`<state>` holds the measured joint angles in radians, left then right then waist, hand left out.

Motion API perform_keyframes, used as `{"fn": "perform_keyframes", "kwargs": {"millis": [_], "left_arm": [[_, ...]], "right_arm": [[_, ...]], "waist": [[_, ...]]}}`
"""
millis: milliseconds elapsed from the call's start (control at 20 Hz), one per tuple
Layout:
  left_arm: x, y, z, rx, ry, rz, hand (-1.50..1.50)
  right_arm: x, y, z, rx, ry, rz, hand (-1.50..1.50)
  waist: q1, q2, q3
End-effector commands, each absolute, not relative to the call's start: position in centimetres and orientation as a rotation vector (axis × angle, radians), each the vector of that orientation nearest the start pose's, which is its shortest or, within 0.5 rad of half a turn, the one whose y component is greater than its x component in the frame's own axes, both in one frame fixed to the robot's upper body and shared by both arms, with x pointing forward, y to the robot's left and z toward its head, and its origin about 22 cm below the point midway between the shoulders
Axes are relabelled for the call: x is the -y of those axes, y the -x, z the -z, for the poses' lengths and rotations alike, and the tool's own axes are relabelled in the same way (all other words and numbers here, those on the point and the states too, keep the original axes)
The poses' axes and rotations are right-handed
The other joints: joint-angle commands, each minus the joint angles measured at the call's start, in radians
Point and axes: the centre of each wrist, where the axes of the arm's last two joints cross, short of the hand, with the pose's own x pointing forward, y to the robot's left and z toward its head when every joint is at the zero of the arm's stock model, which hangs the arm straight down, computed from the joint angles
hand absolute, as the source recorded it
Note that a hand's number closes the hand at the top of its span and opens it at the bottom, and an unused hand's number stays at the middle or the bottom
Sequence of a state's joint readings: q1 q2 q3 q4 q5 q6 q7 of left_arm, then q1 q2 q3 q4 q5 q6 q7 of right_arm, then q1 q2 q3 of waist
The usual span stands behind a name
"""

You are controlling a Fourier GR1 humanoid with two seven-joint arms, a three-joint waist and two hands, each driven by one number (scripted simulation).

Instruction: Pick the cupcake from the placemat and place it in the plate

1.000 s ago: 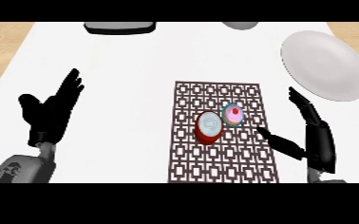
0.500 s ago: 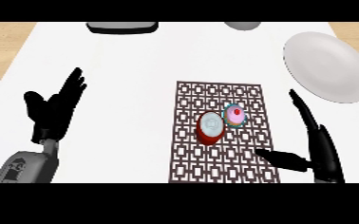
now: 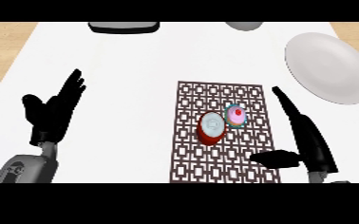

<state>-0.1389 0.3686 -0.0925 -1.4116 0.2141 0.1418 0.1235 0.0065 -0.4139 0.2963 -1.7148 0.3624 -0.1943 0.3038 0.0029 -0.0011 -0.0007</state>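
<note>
The cupcake (image 3: 236,116) stands on the placemat (image 3: 210,92), a little right of its middle. It has pink cream with a red dot on top and a teal wrapper. Just beside it, at its lower left, is a red can (image 3: 212,128) with a pale top; the two seem to touch. The placemat is a brown lattice and lies flat on the white table (image 3: 140,66).

The right robot hand (image 3: 312,144) is at the right edge of the placemat. Its fingers are straight and point away from the robot, and the thumb is spread to the left, over the lower right corner of the placemat. It holds nothing. It is to the right of the cupcake and apart from it.

The left robot hand (image 3: 51,114) rests near the left edge of the view, spread wide with fingers up, and is empty. It is well apart from the placemat.

The plate (image 3: 326,66) is grey and round, at the right side of the table, beyond the right robot hand; nothing lies on it. At the far edge of the table there are a dark tray (image 3: 123,27) and a grey bowl (image 3: 245,26), both cut by the upper border of the view.
</note>
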Motion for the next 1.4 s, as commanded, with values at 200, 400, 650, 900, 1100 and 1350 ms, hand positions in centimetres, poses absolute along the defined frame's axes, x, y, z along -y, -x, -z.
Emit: {"fn": "perform_keyframes", "kwargs": {"millis": [200,400,650,900,1100,1350], "left_arm": [[-27.7,-27.6,-3.0,1.414,-0.175,0.081,0.0],[-28.6,-28.1,-2.6,1.39,-0.159,0.075,0.0],[-27.7,-27.4,-2.3,1.402,-0.158,0.09,0.0],[-29.6,-29.1,-2.9,1.405,-0.182,0.07,0.0],[-26.8,-28.2,-1.1,1.397,-0.164,0.103,0.0],[-27.7,-27.2,-1.3,1.411,-0.156,0.087,0.0]], "right_arm": [[21.4,-25.2,-4.5,1.217,0.639,-0.743,-1.5],[22.2,-25.7,-5.5,1.147,0.626,-0.805,-1.5],[21.8,-27.6,-3.5,1.104,0.588,-0.819,-1.5],[18.4,-27.3,-2.8,1.074,0.618,-0.838,-1.5],[20.6,-29.7,-3.6,1.041,0.624,-0.835,-1.5],[19.0,-31.8,-1.9,1.03,0.641,-0.883,-1.5]], "waist": [[0.003,0.0,0.001],[-0.001,0.0,0.0],[0.002,0.001,0.001],[-0.003,0.001,0.001],[-0.002,0.001,0.001],[0.003,0.001,0.001]]}}
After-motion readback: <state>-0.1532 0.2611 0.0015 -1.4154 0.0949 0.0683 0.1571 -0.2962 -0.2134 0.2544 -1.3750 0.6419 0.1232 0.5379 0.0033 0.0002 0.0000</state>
